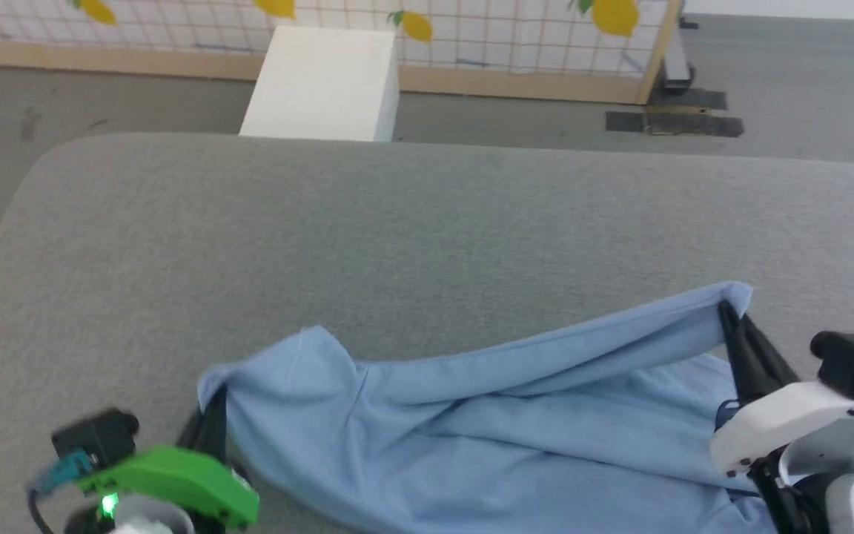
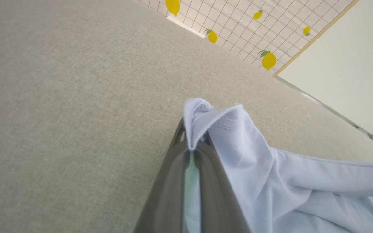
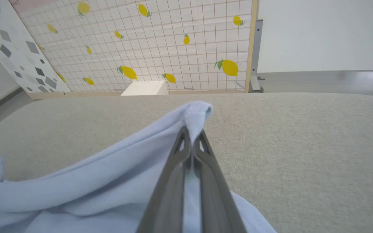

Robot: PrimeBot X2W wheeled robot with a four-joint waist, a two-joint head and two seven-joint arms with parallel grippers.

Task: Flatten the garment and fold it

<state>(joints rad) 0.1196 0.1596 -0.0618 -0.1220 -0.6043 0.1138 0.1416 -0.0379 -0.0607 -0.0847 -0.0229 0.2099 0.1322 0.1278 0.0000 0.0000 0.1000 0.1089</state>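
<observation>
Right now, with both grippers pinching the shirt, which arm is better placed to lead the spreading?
Right, probably. The right gripper holds its corner of the garment raised, farther up the table; the left gripper holds its corner lower, nearer the robot.

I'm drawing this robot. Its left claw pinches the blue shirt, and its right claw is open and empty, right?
Not quite. The right gripper is not open and empty: the right wrist view shows it shut on an edge of the garment. The left gripper does pinch the garment too.
</observation>
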